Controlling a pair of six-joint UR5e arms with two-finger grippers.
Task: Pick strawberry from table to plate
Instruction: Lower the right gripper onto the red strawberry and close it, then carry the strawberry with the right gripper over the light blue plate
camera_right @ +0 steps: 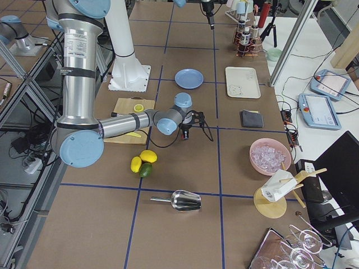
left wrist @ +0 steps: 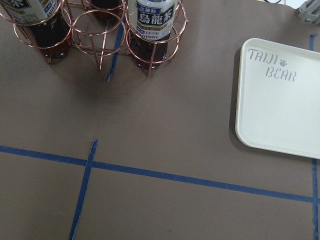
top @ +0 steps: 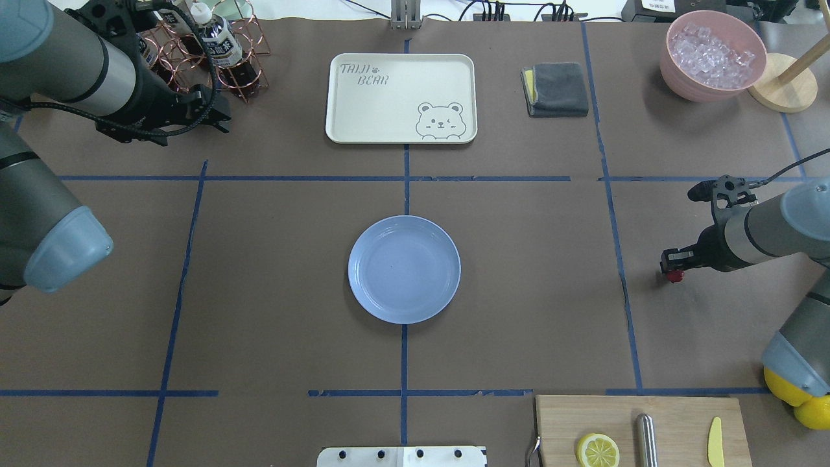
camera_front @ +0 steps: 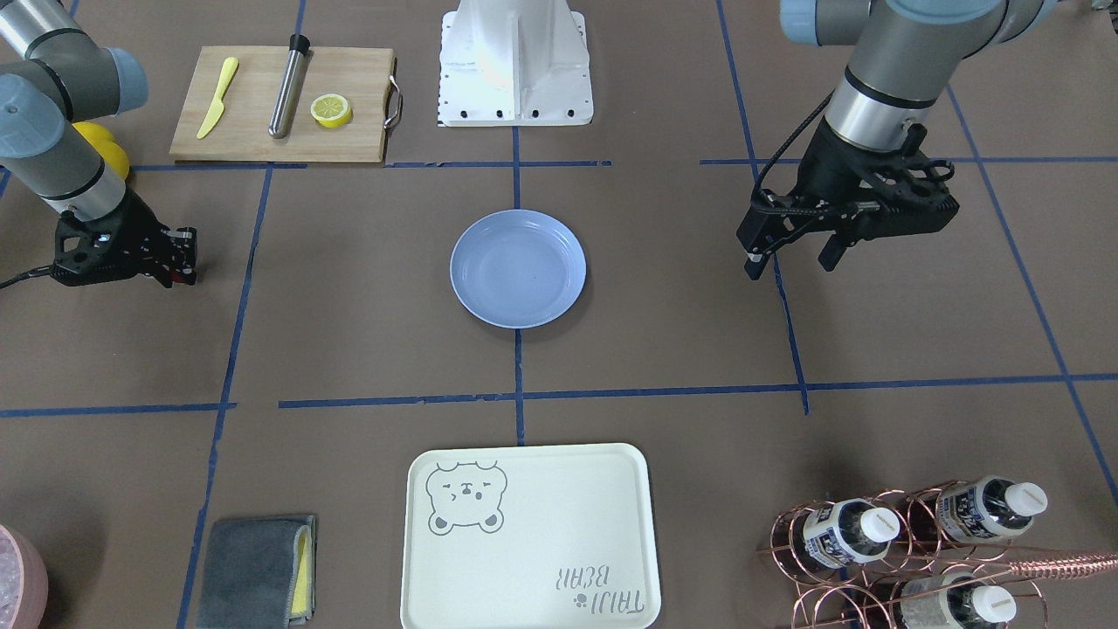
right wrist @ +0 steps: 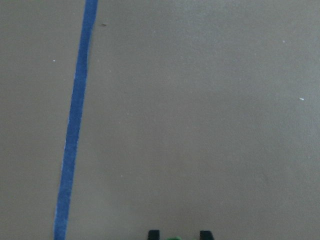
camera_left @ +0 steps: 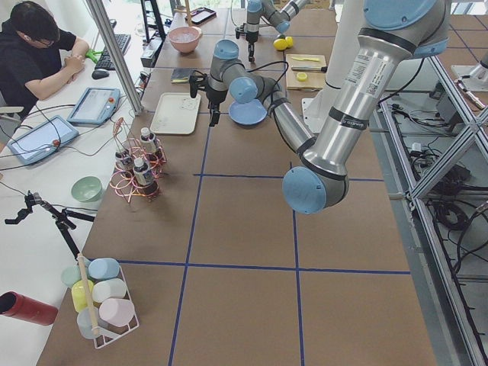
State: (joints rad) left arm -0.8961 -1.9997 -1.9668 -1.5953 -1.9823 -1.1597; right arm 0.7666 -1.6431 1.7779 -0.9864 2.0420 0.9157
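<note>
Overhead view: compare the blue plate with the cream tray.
The round light-blue plastic plate is plain; the cream rectangular tray carries a bear drawing and lettering. The plate lies at the centre of the table; the tray lies nearer the far edge. Both are empty, with raised rims.

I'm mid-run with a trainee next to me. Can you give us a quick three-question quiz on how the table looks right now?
1. Fill in: the left gripper hangs open near the wire rack holding ____.
2. Pick one: the strawberry is between the fingers of A) the left gripper, B) the right gripper, C) neither.
3. True or false: the strawberry already lies on the plate.

Key: 1 bottles; 2 B; 3 false.
</note>
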